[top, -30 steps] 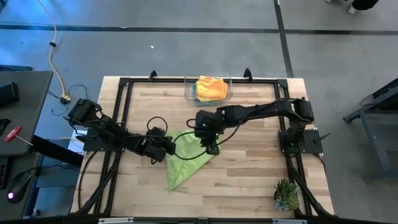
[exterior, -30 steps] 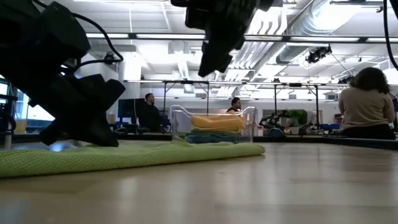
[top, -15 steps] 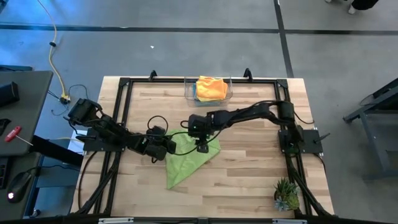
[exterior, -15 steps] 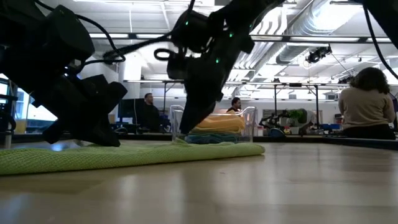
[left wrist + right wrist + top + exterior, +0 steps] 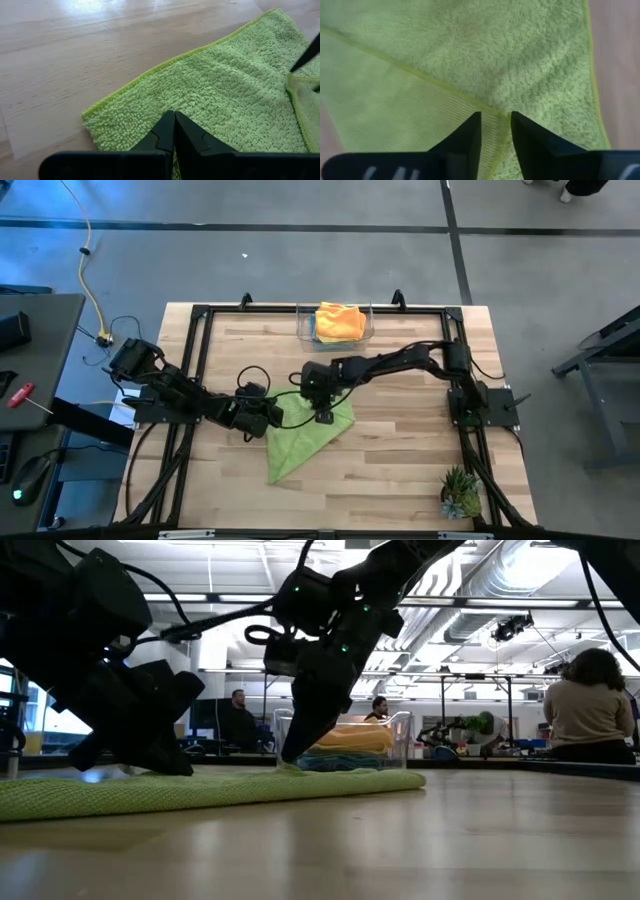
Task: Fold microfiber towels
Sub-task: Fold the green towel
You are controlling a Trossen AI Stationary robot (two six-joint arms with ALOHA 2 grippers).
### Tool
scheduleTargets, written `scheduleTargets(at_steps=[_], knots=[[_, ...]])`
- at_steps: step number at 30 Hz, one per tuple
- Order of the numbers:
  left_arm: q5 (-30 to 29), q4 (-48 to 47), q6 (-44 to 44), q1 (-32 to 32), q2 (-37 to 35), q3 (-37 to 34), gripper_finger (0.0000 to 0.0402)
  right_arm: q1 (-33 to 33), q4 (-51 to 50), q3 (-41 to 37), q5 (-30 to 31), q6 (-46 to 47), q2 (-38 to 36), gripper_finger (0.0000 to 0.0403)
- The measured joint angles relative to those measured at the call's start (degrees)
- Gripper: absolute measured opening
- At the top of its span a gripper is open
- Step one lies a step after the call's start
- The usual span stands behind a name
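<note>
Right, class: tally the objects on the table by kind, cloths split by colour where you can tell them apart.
Lime green towel: 1
Orange towel: 1
Blue towel, under the others in the bin: 1
Clear bin: 1
Small plant: 1
Total: 5

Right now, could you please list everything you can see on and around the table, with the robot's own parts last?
lime green towel: one, lying partly folded at mid-table.
folded towels: a stack, orange and yellow on top with teal showing beneath, in the bin.
clear plastic bin: one, at the far edge of the table.
spiky plant: one, green, near right corner of the table.
yellow cable: one, on the floor beyond the table's left side.
people: at least three, in the room behind.
left gripper: shut, pinning the green towel's left corner.
right gripper: fingers slightly apart, straddling a folded edge of the green towel.
</note>
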Motion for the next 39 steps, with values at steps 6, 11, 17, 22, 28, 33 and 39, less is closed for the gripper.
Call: scheduleTargets(at_steps=[6,11,17,22,28,33,39], knots=[[0.0,0.2,0.0,0.0,0.0,-0.02,0.0,-0.02,0.07,0.0,0.89,-0.48,0.02,0.0091],[-0.02,0.35,0.0,-0.02,0.0,-0.04,0.0,-0.02,-0.01,-0.13,0.8,-0.58,0.02,0.0135],[-0.11,0.46,0.0,-0.02,0.0,-0.07,0.0,-0.11,0.01,-0.13,0.76,-0.27,0.02,0.0161],[-0.25,0.48,0.0,-0.02,0.03,-0.07,0.0,-0.13,1.28,-0.11,-0.91,-0.21,1.08,0.0153],[-0.37,0.7,0.0,-0.02,0.07,-0.11,0.0,0.12,0.16,-0.17,-0.74,-0.18,2.25,0.0128],[-0.39,0.76,0.0,-0.02,0.09,-0.11,0.0,0.26,0.17,-0.17,-0.8,-0.16,1.95,0.0089],[-0.39,0.72,0.0,-0.02,0.09,-0.11,0.0,0.41,-0.83,-0.17,-0.74,0.72,1.52,0.0051]])
